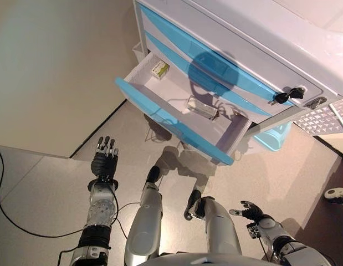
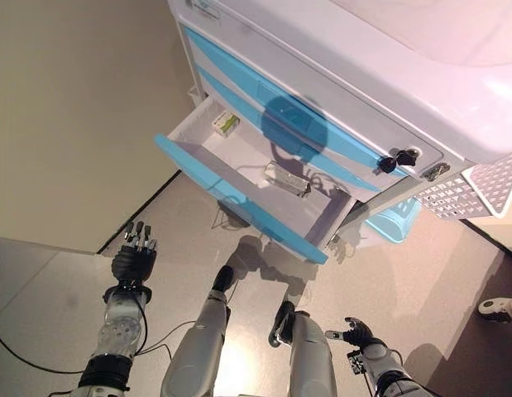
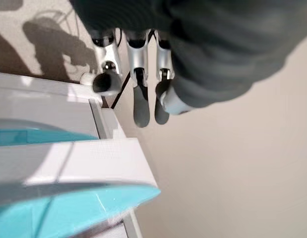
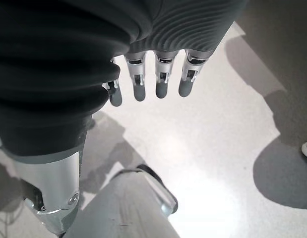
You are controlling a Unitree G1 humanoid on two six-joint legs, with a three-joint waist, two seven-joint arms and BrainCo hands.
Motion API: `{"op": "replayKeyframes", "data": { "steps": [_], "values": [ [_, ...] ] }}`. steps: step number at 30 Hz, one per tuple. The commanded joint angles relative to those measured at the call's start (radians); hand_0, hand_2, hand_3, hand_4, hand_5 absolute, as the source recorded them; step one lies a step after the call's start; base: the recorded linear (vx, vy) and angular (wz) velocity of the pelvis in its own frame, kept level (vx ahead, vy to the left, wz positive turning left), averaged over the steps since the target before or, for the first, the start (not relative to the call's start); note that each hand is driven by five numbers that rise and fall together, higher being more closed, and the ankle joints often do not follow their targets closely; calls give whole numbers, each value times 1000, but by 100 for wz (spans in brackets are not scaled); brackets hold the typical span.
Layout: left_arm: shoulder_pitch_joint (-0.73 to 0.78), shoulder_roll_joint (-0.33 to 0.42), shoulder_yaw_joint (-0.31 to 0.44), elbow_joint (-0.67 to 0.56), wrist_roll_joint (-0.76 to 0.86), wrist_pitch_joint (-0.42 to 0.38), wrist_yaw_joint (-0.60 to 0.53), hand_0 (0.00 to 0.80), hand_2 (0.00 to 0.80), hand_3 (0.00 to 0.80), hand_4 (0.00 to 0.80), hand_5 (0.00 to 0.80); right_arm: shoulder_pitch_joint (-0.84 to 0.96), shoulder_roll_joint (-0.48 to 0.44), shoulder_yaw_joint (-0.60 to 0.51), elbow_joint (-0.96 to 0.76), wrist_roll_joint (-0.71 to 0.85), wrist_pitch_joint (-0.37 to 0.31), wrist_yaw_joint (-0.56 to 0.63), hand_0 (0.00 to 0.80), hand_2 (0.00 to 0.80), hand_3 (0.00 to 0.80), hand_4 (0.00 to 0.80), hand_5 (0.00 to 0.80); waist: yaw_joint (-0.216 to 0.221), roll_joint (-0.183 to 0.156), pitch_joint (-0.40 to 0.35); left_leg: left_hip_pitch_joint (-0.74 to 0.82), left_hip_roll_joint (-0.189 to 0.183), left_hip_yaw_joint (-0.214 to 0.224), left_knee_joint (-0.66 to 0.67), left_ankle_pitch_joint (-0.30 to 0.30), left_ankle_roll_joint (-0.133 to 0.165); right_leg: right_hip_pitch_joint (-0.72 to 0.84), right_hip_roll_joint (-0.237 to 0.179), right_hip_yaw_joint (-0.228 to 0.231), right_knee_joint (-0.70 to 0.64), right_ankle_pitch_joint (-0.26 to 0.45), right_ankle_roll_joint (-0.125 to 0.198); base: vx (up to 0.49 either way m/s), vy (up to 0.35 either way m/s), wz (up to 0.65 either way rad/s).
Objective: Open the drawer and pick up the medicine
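Drawer (image 1: 177,119) stands open, medicine box (image 1: 160,68) exposed for pickup; left hand (image 1: 104,162) and right hand (image 1: 250,211) empty, left fingers partly curled, right fingers straight, well short.

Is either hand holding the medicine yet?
No: the left hand and right hand hang empty, the left with partly curled fingers, the right with straight ones, and the green box lies in the open drawer.

Drawer (image 1: 177,124) front: glossy blue plastic; inside smooth matt white. Cabinet (image 1: 260,50): smooth white, plastic-looking. Medicine (image 1: 159,68): small paper carton. Floor (image 1: 282,177): smooth, polished, slight sheen.
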Motion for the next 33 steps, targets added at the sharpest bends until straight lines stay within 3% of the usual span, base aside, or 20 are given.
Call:
{"op": "replayKeyframes", "data": {
  "steps": [1, 4, 8, 9, 10, 13, 15, 19, 23, 24, 27, 28, 33],
  "values": [
    [4, 2, 49, 83, 5, -13, 23, 0, 0, 0, 0, 0, 38, -40, -21, -31, 63, 5, -31, 0, 0, 0, 0, 0, -48, -8, -42, -23, -72, 67, 58, -45, 107, 32, 19, 32, -201, 182, 39, 55, 36, -11],
    [12, 32, 51, 167, 96, -8, 43, 0, 0, 0, 0, 0, 64, -55, -33, -75, 86, -6, -36, 0, 0, 0, 0, 0, -72, -12, -53, 5, -68, 83, 38, -46, 108, 52, 22, 55, -219, 187, 44, 86, 48, -13],
    [9, 108, 65, 458, 358, 44, 50, 0, 0, 0, 0, 0, 103, -100, -37, -219, 101, -8, -10, 0, 0, 0, 0, 0, -108, -18, -70, 55, -57, 133, 0, -48, 114, 79, 28, 108, -262, 209, 57, 83, 93, -27],
    [9, 108, 65, 458, 358, 44, 50, 0, 0, 0, 0, 0, 103, -100, -37, -219, 101, -8, -10, 0, 0, 0, 0, 0, -108, -18, -70, 55, -57, 134, 0, -48, 114, 79, 28, 108, -262, 209, 57, 51, 110, -66],
    [4, 139, 58, 560, 494, 50, 65, 0, 0, 0, 0, 0, 118, -120, -34, -287, 106, -13, 1, 0, 0, 0, 0, 0, -126, -22, -73, 78, -51, 163, -20, -47, 117, 87, 33, 133, -284, 226, 66, 53, 102, -65],
    [3, 145, 64, 614, 550, 61, 66, 0, 0, 0, 0, 0, 140, -145, -27, -375, 106, -8, 23, 0, 0, 0, 0, 0, -137, -26, -77, 103, -48, 192, -43, -47, 119, 95, 37, 155, -307, 241, 74, 60, 103, -60],
    [0, 161, 59, 701, 678, 80, 72, 0, 0, 0, 0, 0, 156, -171, -38, -463, 122, -5, 51, 0, 0, 0, 0, 0, -155, -32, -91, 127, -44, 234, -79, -43, 122, 99, 43, 191, -348, 271, 88, 69, 119, -59],
    [19, 171, 33, 731, 850, 100, 64, 0, 0, 0, 0, 0, 185, -246, -59, -680, 111, -2, 100, 0, 0, 0, 0, 0, -174, -44, -103, 159, -35, 294, -118, -46, 127, 108, 54, 239, -404, 310, 109, 42, 84, -63],
    [37, 178, -10, 776, 1029, 121, 36, 0, 0, 0, 0, 0, 231, -346, -107, -928, 202, -9, 205, 0, 0, 0, 0, 0, -193, -57, -109, 193, -26, 346, -142, -55, 129, 126, 62, 284, -454, 341, 129, 41, 90, -53],
    [40, 177, -45, 780, 1094, 119, 33, 0, 0, 0, 0, 0, 231, -383, -122, -1035, 299, -8, 265, 0, 0, 0, 0, 0, -203, -62, -114, 196, -25, 365, -146, -55, 132, 124, 67, 304, -464, 354, 135, 20, 89, -59],
    [44, 176, -64, 770, 1133, 117, 25, 0, 0, 0, 0, 0, 254, -422, -133, -1100, 360, -10, 311, 0, 0, 0, 0, 0, -205, -65, -119, 200, -22, 383, -146, -58, 132, 122, 68, 321, -475, 362, 141, 15, 61, -60],
    [46, 171, -118, 745, 1197, 108, -1, 0, 0, 0, 0, 0, 254, -483, -136, -1226, 504, -1, 393, 0, 0, 0, 0, 0, -206, -65, -121, 204, -21, 398, -141, -63, 134, 123, 67, 334, -482, 370, 145, 16, 57, -11],
    [43, 169, -179, 714, 1232, 94, -38, 0, 0, 0, 0, 0, 186, -636, -34, -1403, 773, 50, 532, 0, 0, 0, 0, 0, -199, -70, -123, 208, -24, 416, -127, -80, 138, 127, 67, 354, -490, 378, 152, 5, 48, -16]
  ]
}}
